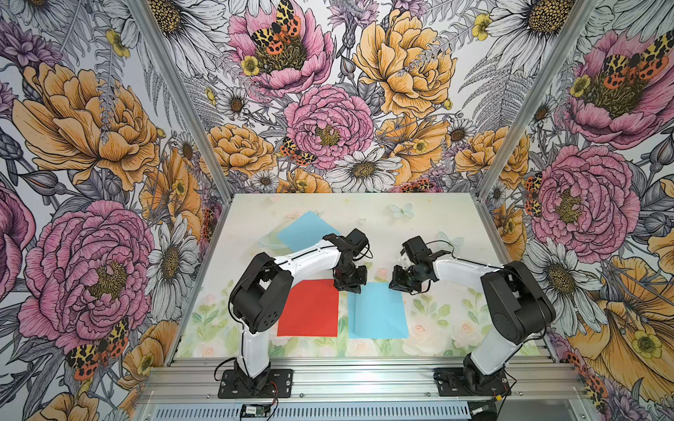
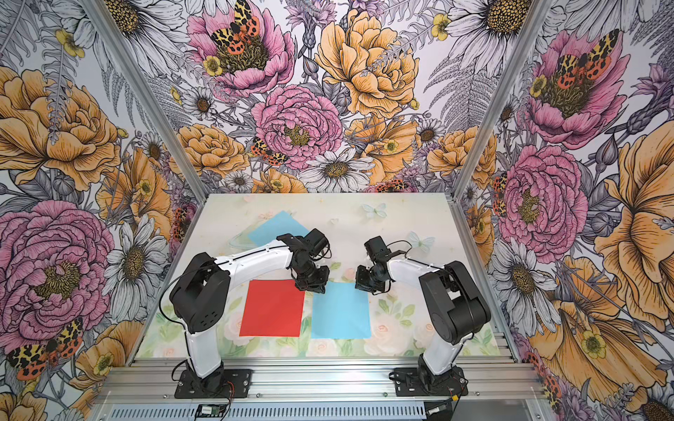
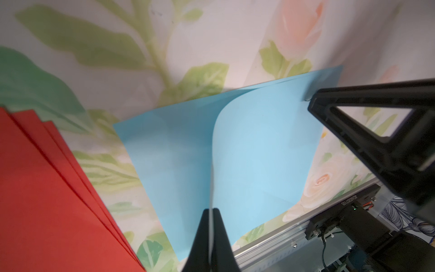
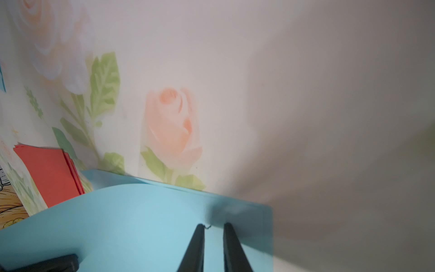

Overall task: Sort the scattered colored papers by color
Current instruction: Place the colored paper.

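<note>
Closest in, the metal rail (image 1: 364,379) at the front edge carries both arm bases, and beyond it lies the tabletop (image 1: 437,218) printed with pale roses and butterflies. On the near half sits the red stack (image 1: 310,310), flat and on the left arm's side; the left wrist view shows three red edges slightly fanned (image 3: 47,188). Just beside it, with a narrow strip of tabletop between, lie two blue sheets, one on the other. The left hand (image 3: 211,209) is closed tight on the left edge of the upper blue sheet (image 3: 259,153), pinching it so that this side curls up off the lower blue sheet (image 3: 169,153), which stays flat. In both top views the left hand points down over the far left corner of this blue pair (image 1: 379,313). The right hand (image 4: 213,226) stands at the far right corner, its jaws narrow with a slim gap between them, tips down on the upper blue sheet rather than gripping it; one of its fingers (image 3: 324,103) shows touching that corner in the left wrist view. A third sheet, the far blue sheet (image 1: 304,229), lies alone further back on the left side, turned at an angle and partly hidden behind the left arm.
</note>
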Controlling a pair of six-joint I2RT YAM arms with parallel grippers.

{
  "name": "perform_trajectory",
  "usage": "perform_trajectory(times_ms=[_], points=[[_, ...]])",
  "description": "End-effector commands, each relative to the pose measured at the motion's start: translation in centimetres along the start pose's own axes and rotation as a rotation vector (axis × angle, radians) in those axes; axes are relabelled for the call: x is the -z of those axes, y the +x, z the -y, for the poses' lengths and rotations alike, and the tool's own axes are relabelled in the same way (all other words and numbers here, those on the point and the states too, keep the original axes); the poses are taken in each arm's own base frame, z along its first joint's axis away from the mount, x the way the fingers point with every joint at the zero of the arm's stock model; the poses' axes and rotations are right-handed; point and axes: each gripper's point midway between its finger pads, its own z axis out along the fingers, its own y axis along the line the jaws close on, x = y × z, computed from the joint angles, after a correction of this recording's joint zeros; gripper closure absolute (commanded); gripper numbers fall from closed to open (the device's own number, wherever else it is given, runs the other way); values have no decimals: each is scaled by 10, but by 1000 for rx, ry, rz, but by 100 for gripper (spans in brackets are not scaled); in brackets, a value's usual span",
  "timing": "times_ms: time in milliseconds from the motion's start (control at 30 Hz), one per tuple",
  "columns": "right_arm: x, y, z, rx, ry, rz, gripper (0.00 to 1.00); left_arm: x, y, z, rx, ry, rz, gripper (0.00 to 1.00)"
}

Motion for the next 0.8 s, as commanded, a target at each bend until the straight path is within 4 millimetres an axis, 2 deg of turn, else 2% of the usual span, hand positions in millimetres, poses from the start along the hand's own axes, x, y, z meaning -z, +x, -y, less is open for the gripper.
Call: perform_trajectory(times_ms=[0,33,67,167,300,333,500,633,700,767], points=[[-8,-2,5,20,38,-2,82,11,-7,4,-8,17,29,100],[-9,-1,5,21,41,-2,82,13,-6,5,-14,20,31,86],[-9,-1,6,19,42,-4,82,17,-6,5,-15,24,38,79],[-9,-1,6,18,45,-2,82,31,-8,3,-17,13,59,69],[-8,-2,7,16,52,-3,82,62,-16,-14,-30,-109,118,67],[-8,-2,6,17,51,-3,82,80,-19,-18,-42,-137,164,67],[-5,-4,5,13,56,1,81,120,-40,-55,38,-252,312,67],[13,-13,-4,34,96,27,75,140,-57,-96,153,-230,401,66],[25,-21,-14,55,115,44,72,143,-66,-115,223,-175,436,65],[37,-34,-32,72,105,76,67,145,-79,-132,272,-132,464,60]])
